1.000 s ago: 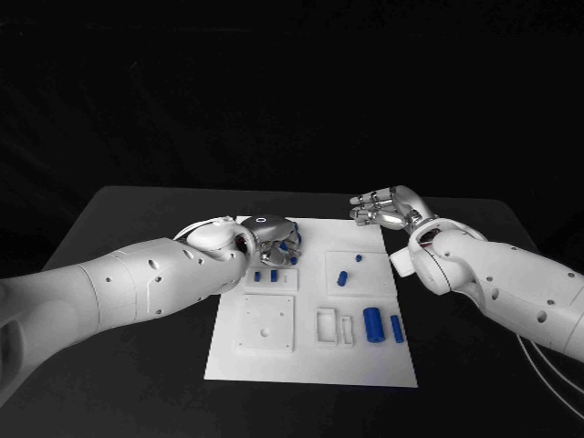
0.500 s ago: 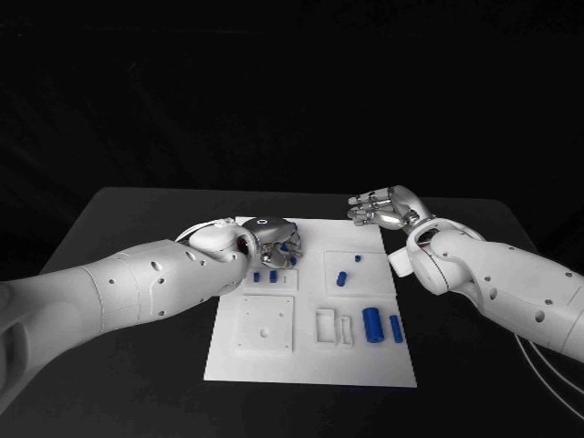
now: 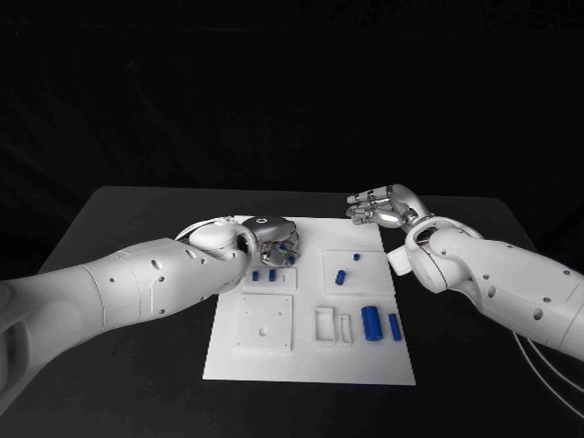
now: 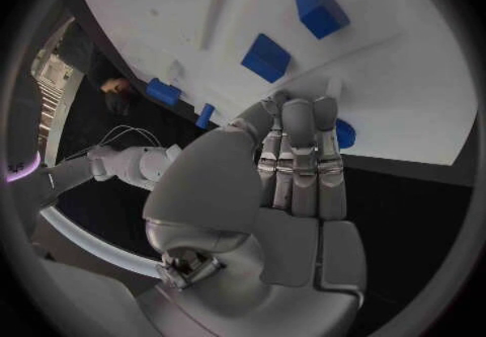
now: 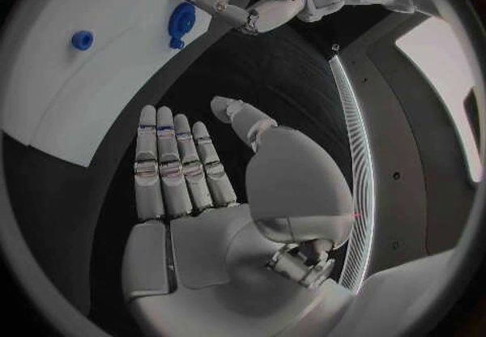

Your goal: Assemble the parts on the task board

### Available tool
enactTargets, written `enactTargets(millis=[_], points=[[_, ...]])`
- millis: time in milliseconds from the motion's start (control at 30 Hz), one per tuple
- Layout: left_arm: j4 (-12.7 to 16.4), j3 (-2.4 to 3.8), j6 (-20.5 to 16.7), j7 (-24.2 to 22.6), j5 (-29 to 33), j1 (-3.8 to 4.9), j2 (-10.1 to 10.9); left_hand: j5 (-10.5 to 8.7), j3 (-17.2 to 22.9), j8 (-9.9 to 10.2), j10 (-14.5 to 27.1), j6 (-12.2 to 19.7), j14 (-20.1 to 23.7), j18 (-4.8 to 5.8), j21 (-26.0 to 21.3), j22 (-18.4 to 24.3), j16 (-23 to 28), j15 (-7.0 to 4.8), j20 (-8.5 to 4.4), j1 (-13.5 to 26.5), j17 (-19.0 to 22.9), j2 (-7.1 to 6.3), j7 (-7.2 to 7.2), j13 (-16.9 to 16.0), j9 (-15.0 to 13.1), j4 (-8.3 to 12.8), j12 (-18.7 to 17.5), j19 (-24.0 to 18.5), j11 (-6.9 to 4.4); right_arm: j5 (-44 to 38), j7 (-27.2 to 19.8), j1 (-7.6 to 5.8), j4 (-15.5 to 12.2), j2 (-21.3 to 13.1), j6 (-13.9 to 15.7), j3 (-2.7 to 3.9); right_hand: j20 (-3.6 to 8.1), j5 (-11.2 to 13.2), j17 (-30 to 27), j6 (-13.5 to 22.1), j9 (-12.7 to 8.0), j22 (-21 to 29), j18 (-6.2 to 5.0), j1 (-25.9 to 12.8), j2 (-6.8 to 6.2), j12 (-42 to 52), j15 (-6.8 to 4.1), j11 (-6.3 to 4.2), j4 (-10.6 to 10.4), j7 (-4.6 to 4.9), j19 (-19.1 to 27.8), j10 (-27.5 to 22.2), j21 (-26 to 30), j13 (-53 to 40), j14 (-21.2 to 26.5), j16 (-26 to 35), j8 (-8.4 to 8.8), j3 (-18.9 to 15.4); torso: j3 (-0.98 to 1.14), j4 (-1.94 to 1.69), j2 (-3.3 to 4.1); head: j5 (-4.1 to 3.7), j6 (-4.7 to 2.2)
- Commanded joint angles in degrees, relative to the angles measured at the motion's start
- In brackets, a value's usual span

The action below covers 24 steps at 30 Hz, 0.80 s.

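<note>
Silver left hand point(image 3: 268, 234) over task board point(image 3: 312, 363), right hand point(image 3: 381, 207) flat, fingers point(image 5: 172, 168) straight

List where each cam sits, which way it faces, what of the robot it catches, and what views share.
Head view: on the head, looking down at the task board; both arms, left hand, right hand.
Left wrist view: behind the left hand, facing the board and blue parts.
Right wrist view: behind the flat, empty right hand, facing the board.
Shared: both wrist views catch the other arm.
</note>
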<state>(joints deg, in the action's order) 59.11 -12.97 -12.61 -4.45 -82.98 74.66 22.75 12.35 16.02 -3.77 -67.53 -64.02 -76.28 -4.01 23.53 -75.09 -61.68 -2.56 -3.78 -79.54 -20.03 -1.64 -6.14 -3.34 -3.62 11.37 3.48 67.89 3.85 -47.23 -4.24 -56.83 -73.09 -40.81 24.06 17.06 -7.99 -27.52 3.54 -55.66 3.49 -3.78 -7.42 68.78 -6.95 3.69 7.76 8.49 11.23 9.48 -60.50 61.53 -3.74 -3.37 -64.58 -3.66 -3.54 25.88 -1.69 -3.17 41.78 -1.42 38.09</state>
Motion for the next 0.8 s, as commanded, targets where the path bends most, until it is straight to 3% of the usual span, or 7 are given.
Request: enactTargets(millis=[33, 300, 433, 800], points=[[-0.1, -0.22, 3.1, 0.9, -0.2, -0.48, -0.1, 0.07, 0.4, 0.2, -1.5, -1.2, -0.5, -1.29, 0.5, -1.2, 0.3, 0.28, 0.23, -0.2, 0.1, 0.59, -0.14, 0.1, 0.0, 0.0, -0.2, 0.2, -0.08, -0.1, -0.6, 0.02, -0.1, 0.1, -0.2, 0.02, -0.10, -0.1, -0.1, -0.2, 0.0, 0.1, -0.31, -0.2, 0.08, -0.1, 0.08, -0.05, 0.0, -0.04, 0.2, -0.2, -0.1, 0.1, 0.4, 0.2, 0.09, 0.5, -0.02, -0.05, -0.05, -0.01, 0.11], [-0.1, -0.22, 3.3, 1.3, -0.2, -0.51, 0.0, 0.20, -0.7, 0.2, -4.7, -3.6, -1.5, -1.87, 1.9, -1.2, -0.2, 0.27, 0.39, -1.3, -0.2, 1.52, 0.32, 0.0, 0.0, 0.0, -0.2, 0.4, -0.80, -0.1, -0.6, 0.02, -0.1, 0.1, -0.2, 0.02, -0.10, -0.1, -0.1, -0.2, 0.0, 0.1, -0.31, -0.2, 0.08, -0.1, 0.08, -0.05, 0.0, -0.04, 0.2, -0.2, -0.1, 0.1, 0.4, 0.2, 0.09, 0.5, -0.04, -0.07, -0.07, 0.04, 0.13], [-0.1, -0.21, 2.8, 1.0, 0.9, -0.52, 0.0, 1.55, -1.2, 0.2, -4.6, -3.7, -1.5, -1.94, 2.5, -1.2, -0.2, 0.28, 0.40, -1.0, -0.3, 1.82, 0.33, 0.0, 0.0, 0.0, -0.2, 0.2, -0.77, -0.1, -0.6, 0.02, -0.1, 0.1, -0.2, 0.02, -0.09, -0.1, -0.1, -0.3, 0.0, 0.1, -0.31, -0.3, 0.12, -0.1, 0.08, -0.06, -0.1, -0.04, 0.2, -0.2, -0.1, 0.1, 0.4, 0.2, 0.09, 0.5, -0.05, -0.09, -0.08, 0.13, 0.14], [1.1, 0.11, -1.1, -0.2, 3.4, -0.53, 1.5, 1.45, -1.4, 0.2, -5.2, -4.4, -2.2, -2.00, 2.7, -1.0, 0.0, 0.15, 0.35, -0.5, -0.3, 2.06, 0.49, 0.0, 0.0, 0.1, -0.2, 0.6, -0.98, -0.1, -0.7, 0.02, 0.0, 0.2, -0.1, 0.02, -0.09, -0.1, -0.1, -0.3, 0.0, 0.1, -0.31, -0.3, 0.12, -0.1, 0.08, -0.06, -0.1, -0.04, 0.2, -0.2, -0.1, 0.1, 0.4, 0.2, 0.09, 0.5, -0.06, -0.08, -0.09, 0.32, -0.09]])
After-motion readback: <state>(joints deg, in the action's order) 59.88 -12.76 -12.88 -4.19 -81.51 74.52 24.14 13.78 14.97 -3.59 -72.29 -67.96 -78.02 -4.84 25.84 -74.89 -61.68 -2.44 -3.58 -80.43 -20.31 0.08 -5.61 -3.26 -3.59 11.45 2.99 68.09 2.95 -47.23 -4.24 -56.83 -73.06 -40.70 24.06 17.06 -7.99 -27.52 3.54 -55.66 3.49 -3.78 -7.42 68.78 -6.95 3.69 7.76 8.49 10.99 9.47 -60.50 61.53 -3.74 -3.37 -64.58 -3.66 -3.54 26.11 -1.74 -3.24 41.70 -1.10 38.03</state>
